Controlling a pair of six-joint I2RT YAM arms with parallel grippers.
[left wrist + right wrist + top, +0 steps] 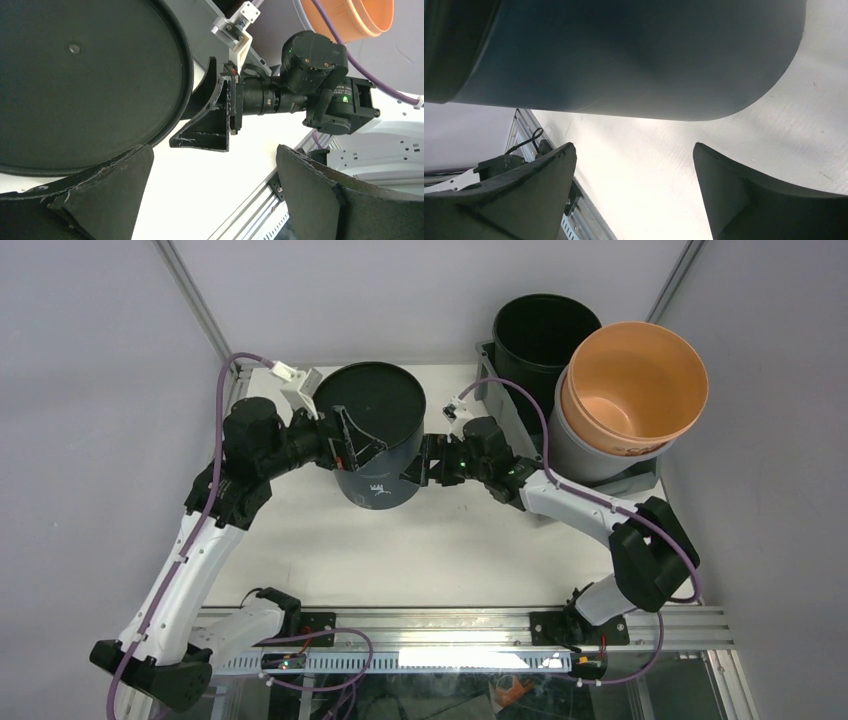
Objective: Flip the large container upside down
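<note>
The left gripper [215, 150] and right gripper [634, 147] are gaping apart, flanking an upturned dark bucket [372, 405]. The bin [632, 480] is sitting upright, holding buckets [635, 380].

Pale grey walls [90, 390] — white tabletop [400, 550], aluminium rail [450, 625]

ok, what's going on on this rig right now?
Both arms flank a dark round plastic bucket mid-table, its closed base facing up. The left end effector and right end effector sit on opposite sides of it, both open, neither gripping. The big grey rectangular plastic bin at back right stands upright, untouched, holding a black bucket and an orange bucket nested in a pale grey bucket.
</note>
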